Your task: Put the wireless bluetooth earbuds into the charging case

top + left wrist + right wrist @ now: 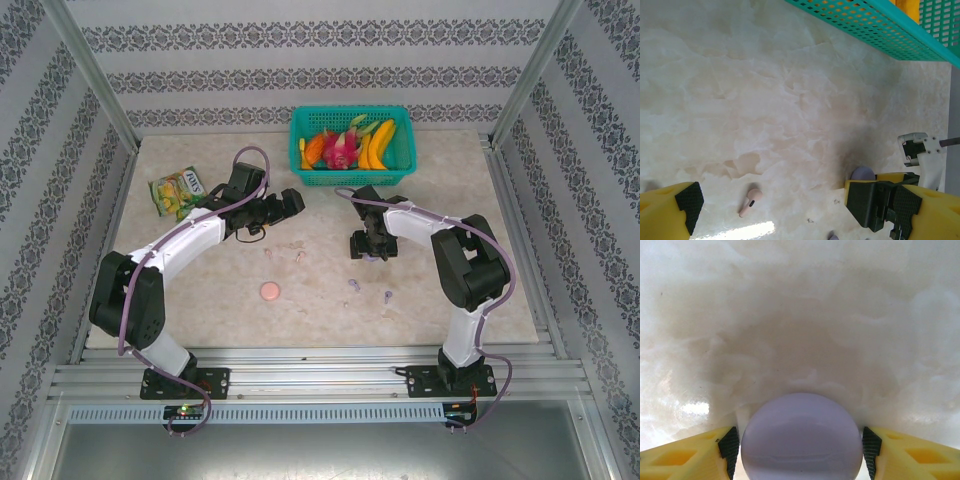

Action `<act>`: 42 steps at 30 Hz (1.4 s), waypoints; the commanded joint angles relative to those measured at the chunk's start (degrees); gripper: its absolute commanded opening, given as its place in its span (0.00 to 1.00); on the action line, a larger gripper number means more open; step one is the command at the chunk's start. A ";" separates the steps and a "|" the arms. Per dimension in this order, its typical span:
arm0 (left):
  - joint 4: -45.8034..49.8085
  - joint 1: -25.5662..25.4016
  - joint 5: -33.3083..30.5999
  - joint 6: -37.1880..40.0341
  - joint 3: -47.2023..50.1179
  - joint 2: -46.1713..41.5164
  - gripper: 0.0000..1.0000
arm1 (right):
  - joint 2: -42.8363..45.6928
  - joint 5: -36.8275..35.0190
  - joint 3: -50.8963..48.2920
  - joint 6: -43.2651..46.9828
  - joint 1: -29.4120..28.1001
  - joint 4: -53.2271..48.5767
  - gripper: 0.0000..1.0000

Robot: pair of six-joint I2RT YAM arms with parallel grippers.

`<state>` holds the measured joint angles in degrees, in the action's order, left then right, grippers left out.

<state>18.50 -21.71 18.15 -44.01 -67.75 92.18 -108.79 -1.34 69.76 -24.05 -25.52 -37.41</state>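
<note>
Our left gripper (777,205) hangs wide over a pink earbud (750,201) (tiny, light, likely slippery; we'd pinch its stem); the right gripper (800,450) sits part open around the purple case (801,430).

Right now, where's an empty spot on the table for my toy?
Bare marble lies right of the green basket and along the table's near edge in front of the pink case. The middle is crowded: tiny earbuds, the left gripper, and the right gripper part open around the purple case.

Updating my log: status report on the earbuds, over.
Left gripper open over pink earbud. Right gripper part open around purple case. Purple earbuds loose on table.
</note>
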 commanded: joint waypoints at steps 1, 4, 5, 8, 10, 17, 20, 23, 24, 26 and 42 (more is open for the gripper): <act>-0.75 -0.53 -0.25 -0.03 -0.98 0.21 1.00 | -2.38 -2.06 1.60 -0.56 -0.23 -0.98 0.70; -0.75 -0.54 -0.26 0.01 -0.86 0.02 1.00 | -2.90 -2.56 2.18 -0.39 -0.49 -1.26 0.70; -0.75 -0.52 -0.27 0.12 -0.73 -0.05 1.00 | -3.00 -2.76 2.31 -0.29 -0.56 -1.43 0.69; -0.92 -0.53 -0.24 0.07 -0.65 -0.11 1.00 | -3.18 -3.30 2.60 -0.02 -0.67 -1.89 0.68; -0.99 -0.60 -0.16 0.07 -0.56 -0.09 1.00 | -3.11 -3.40 2.58 0.06 -0.76 -1.93 0.66; -1.17 -0.58 -0.06 0.12 -0.50 -0.05 1.00 | -2.41 -3.40 2.40 0.06 -1.30 -2.23 0.61; -1.19 -0.57 -0.10 0.08 -0.43 0.04 1.00 | -2.28 -3.12 2.39 0.05 -1.45 -2.31 0.63; -1.19 -0.54 0.02 0.10 -0.49 0.21 1.00 | -2.55 -3.79 2.81 0.00 -1.66 -2.58 0.68; -1.19 -0.54 0.07 0.13 -0.53 0.33 1.00 | -2.77 -4.03 2.97 0.04 -1.69 -2.73 0.69; -1.12 -0.52 0.20 0.17 -0.64 0.30 1.00 | -3.05 -4.26 3.19 0.19 -1.60 -2.86 0.69; -0.92 -0.52 0.23 0.28 -1.78 0.81 1.00 | -1.50 0.75 0.99 -1.71 -1.28 -0.40 0.55</act>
<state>18.48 -21.71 18.20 -43.99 -67.77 92.23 -110.61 -2.13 72.53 -24.10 -26.79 -39.66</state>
